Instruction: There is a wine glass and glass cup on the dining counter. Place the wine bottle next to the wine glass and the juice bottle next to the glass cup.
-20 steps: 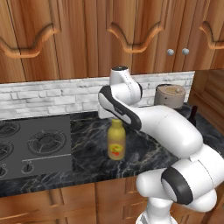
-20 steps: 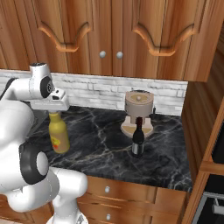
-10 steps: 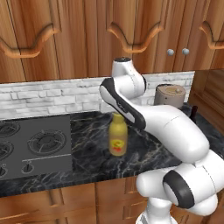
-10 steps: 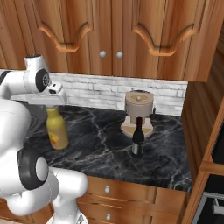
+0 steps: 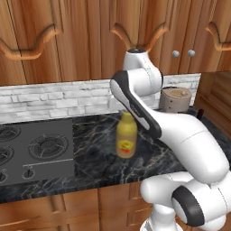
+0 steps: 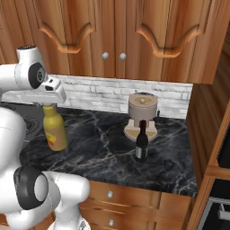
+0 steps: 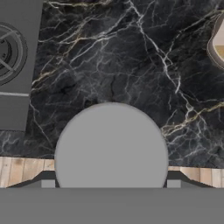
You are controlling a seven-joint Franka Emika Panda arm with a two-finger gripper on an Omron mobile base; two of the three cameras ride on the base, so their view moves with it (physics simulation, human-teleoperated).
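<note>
Left base view: the juice bottle (image 5: 127, 137) hangs a bit above the wall counter (image 5: 99, 149), at about 3 o'clock from the stove burner (image 5: 47, 146). My arm blocks the gripper here, so I can't see the grip itself

Right base view: the gripper (image 6: 50, 101) sits on the bottle's cap, clamped on it I'd say, bottle tilted a little. Grabbing just the top worries me, it could swing or slip out once I drive to the dining counter. The wine bottle (image 6: 142, 143) stands at 3 o'clock from the juice, right in front of a tan coffee machine

Hand view: the grey-white cap (image 7: 111, 146) sits between the fingertips, dead center, marble below
</note>
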